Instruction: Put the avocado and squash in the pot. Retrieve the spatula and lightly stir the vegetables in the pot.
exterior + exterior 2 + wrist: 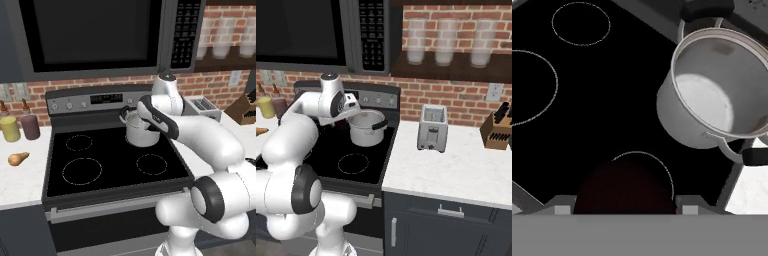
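My gripper (624, 209) is shut on the avocado (624, 187), a dark brown rounded fruit between the two fingertips. It hangs over the black stovetop (587, 115), just to the side of the pot (712, 100). The silvery pot stands on the stove's back right burner, and its inside is bare. In the right base view the hand (350, 113) hovers close to the pot's (367, 129) left rim. The tan-orange squash (18, 158) lies on the white counter left of the stove. The spatula is out of view.
A microwave (95, 35) hangs low over the stove. Two bottles (20, 127) stand at the back of the left counter. On the right counter are a toaster (432, 129) and a knife block (497, 129), with a shelf of jars (446, 42) above.
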Robot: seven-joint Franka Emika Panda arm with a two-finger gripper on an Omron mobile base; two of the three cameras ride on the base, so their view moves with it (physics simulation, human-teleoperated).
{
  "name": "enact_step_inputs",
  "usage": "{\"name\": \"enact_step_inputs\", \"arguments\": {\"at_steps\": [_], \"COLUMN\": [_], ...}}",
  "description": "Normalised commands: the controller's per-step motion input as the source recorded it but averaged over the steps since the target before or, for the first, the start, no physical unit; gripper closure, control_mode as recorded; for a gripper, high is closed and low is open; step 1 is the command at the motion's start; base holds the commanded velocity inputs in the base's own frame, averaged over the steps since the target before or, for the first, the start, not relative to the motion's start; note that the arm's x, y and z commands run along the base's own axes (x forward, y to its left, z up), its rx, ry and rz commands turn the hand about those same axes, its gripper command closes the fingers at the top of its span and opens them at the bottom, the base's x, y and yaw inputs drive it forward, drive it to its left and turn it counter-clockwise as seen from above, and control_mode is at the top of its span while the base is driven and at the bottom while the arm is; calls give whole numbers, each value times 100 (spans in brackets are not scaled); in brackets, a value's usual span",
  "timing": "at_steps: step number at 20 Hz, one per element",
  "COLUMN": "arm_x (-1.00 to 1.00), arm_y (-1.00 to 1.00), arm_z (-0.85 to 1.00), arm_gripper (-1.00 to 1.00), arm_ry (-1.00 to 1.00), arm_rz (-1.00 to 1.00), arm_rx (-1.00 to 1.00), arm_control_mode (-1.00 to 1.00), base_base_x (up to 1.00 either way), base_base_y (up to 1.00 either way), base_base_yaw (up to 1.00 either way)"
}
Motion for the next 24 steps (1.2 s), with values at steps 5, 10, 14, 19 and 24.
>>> {"name": "enact_step_inputs", "arguments": {"at_steps": [5, 10, 14, 19, 24], "arm_x": [66, 58, 35, 3, 10], "arm_y": [-23, -3, 0, 0, 0], "arm_z": [-6, -2, -6, -3, -16], "arm_gripper": [100, 100, 100, 100, 100], "arm_ry": [-7, 0, 4, 5, 5], "arm_rz": [0, -2, -3, 0, 0], "arm_rx": [12, 11, 1, 0, -1], "arm_control_mode": [-100, -100, -100, -100, -100], "base_base_x": [0, 0, 0, 0, 0], "base_base_y": [0, 0, 0, 0, 0], "base_base_yaw": [0, 0, 0, 0, 0]}}
